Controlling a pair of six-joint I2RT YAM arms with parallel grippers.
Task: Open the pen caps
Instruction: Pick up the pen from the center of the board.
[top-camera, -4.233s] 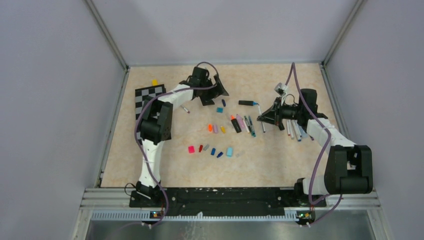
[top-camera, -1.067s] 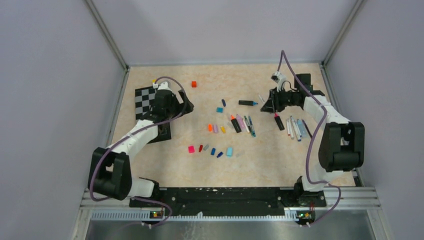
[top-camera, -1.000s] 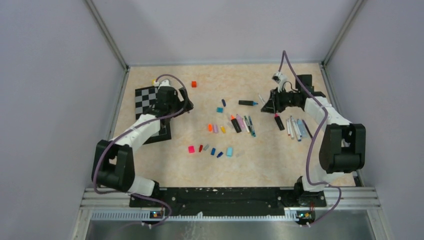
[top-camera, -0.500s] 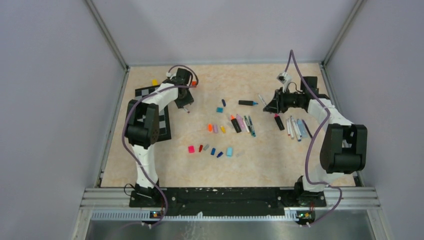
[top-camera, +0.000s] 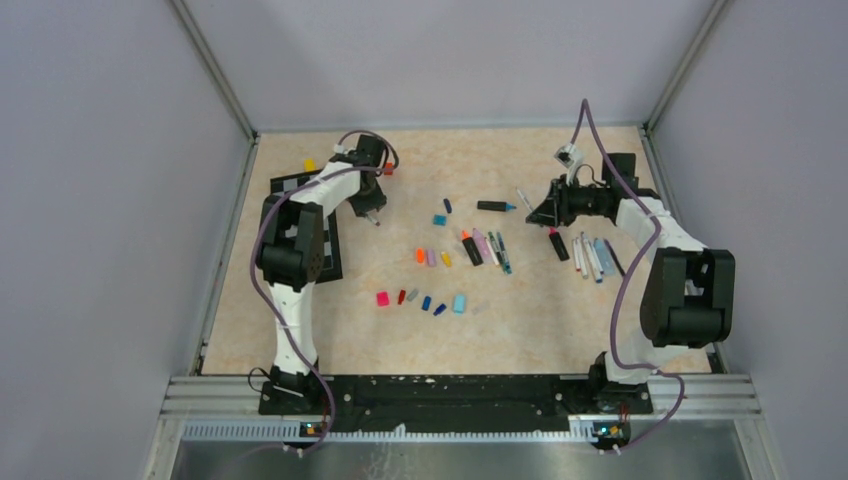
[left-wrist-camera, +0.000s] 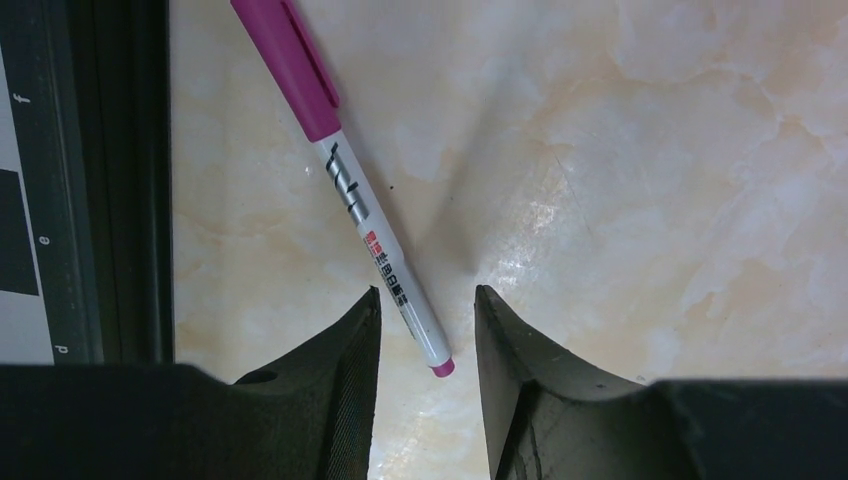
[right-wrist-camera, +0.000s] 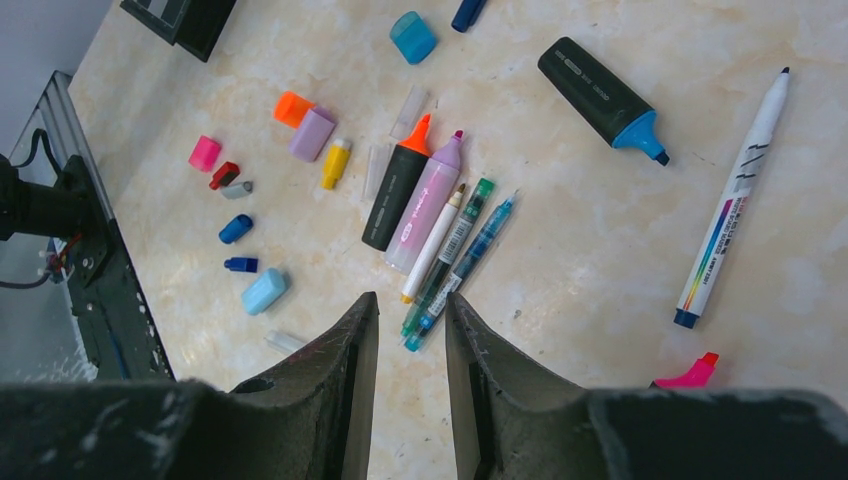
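A white pen (left-wrist-camera: 375, 235) with a magenta pen cap (left-wrist-camera: 290, 65) lies flat on the table beside the checkerboard. Its tail end sits between the fingers of my left gripper (left-wrist-camera: 425, 295) (top-camera: 371, 207), which is open and stands off the barrel on both sides. My right gripper (right-wrist-camera: 410, 298) (top-camera: 538, 213) hovers open and empty over a cluster of uncapped pens (right-wrist-camera: 430, 205) (top-camera: 485, 247). Loose pen caps (right-wrist-camera: 264, 291) (top-camera: 425, 300) lie scattered to the left of the cluster in the right wrist view. A black highlighter (right-wrist-camera: 600, 98) and a white pen (right-wrist-camera: 735, 205) lie further back.
A black-and-white checkerboard (top-camera: 331, 258) lies at the left, its dark rim (left-wrist-camera: 120, 180) close to the left fingers. A red cube (top-camera: 388, 168) and a yellow cube (top-camera: 309, 164) sit near the back left. More pens (top-camera: 592, 257) lie under the right arm.
My left arm swung left from over the open table to the magenta-capped pen, and its jaws narrowed around the pen's tail. The right arm moved a short way.
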